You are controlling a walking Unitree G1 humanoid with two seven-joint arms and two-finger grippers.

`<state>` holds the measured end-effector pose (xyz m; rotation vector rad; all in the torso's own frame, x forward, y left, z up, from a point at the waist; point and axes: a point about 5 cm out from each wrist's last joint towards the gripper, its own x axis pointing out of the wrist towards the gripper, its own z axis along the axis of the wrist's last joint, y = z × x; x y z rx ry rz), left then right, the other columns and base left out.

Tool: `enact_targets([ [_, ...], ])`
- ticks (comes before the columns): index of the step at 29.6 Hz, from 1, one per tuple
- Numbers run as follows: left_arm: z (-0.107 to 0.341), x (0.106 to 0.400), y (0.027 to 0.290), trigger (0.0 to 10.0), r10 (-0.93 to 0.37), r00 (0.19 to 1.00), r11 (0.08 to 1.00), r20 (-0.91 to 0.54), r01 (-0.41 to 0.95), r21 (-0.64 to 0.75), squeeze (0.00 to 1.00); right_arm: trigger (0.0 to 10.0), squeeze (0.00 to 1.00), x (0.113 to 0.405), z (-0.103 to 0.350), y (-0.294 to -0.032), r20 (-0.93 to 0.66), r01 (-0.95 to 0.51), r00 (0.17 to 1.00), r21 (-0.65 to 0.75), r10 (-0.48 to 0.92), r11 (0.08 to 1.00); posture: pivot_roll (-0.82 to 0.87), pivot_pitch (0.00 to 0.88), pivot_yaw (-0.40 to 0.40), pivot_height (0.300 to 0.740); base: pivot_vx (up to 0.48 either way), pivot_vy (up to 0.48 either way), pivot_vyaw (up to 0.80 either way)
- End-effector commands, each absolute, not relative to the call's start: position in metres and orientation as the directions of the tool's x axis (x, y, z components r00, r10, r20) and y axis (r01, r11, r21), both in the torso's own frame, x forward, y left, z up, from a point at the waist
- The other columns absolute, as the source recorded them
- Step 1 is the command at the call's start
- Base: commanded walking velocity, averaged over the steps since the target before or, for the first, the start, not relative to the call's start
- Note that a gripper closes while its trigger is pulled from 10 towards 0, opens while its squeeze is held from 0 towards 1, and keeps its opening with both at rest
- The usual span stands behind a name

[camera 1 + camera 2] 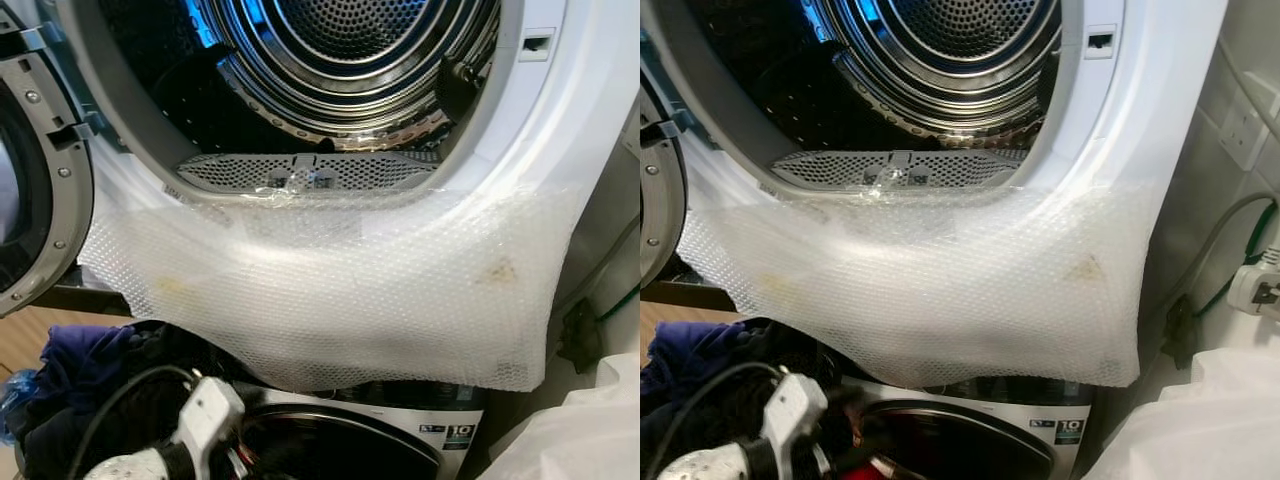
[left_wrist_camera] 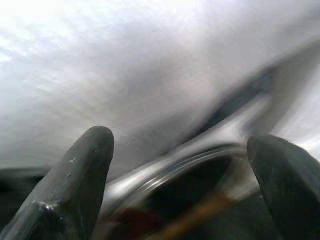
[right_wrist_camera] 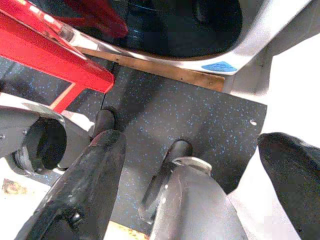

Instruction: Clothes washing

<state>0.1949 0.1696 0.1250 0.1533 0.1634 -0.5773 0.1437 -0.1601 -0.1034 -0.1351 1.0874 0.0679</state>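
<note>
The dryer drum (image 1: 340,60) stands open at the top, its steel inside bare, with a grey lint filter (image 1: 305,172) at the lip. A sheet of bubble wrap (image 1: 330,290) hangs over the dryer's front below the opening. Beneath it sits the washing machine, whose round dark door (image 1: 340,435) has something red reflected in the glass (image 1: 895,465). A heap of dark blue clothes (image 1: 75,375) lies at the lower left beside my left arm (image 1: 205,415). My left gripper (image 2: 180,142) is open, close to the washer door's rim. My right gripper (image 3: 195,137) hangs open over the floor.
The dryer's open door (image 1: 35,170) swings out at the left. White fabric or plastic (image 1: 1200,420) lies at the lower right, next to a wall socket and cables (image 1: 1255,280). The right wrist view has a red object (image 3: 55,55), dark speckled flooring (image 3: 190,115) and my own feet.
</note>
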Motion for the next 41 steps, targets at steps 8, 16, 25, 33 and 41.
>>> enact_targets([
  [8, 0.132, 0.162, 0.227, 10.0, 0.145, 0.974, 0.959, -0.174, -0.095, 0.267, 0.00, 10.0, 0.00, 0.135, -0.107, -0.163, -0.902, -0.141, 0.432, -0.076, -0.007, 0.987, 0.24, 0.000, 0.105, 0.740, 0.000, 0.000, 0.00],
  [16, 0.136, 0.140, 0.259, 10.0, 0.489, 0.857, 0.839, -0.165, -0.410, 0.357, 0.00, 10.0, 0.00, 0.129, -0.108, -0.160, -0.909, -0.163, 0.416, -0.070, 0.004, 0.984, 0.28, 0.000, 0.097, 0.740, 0.000, 0.000, 0.00],
  [25, 0.123, 0.160, 0.292, 10.0, 0.517, 0.819, 0.855, -0.248, -0.507, 0.109, 1.00, 10.0, 0.00, 0.131, -0.108, -0.159, -0.910, -0.165, 0.416, -0.071, 0.004, 0.984, 0.30, 0.000, 0.090, 0.740, 0.000, 0.000, 0.00],
  [33, 0.124, 0.178, 0.304, 10.0, 0.486, 0.839, 0.873, -0.242, -0.477, 0.099, 1.00, 10.0, 0.00, 0.134, -0.107, -0.157, -0.905, -0.153, 0.425, -0.065, 0.006, 0.986, 0.28, 0.000, 0.096, 0.740, 0.000, 0.000, 0.00],
  [41, 0.117, 0.182, 0.298, 10.0, 0.421, 0.857, 0.905, -0.298, -0.421, 0.067, 1.00, 10.0, 0.00, 0.132, -0.108, -0.159, -0.907, -0.149, 0.421, -0.068, 0.001, 0.987, 0.28, 0.000, 0.096, 0.740, 0.000, 0.000, 0.00],
])
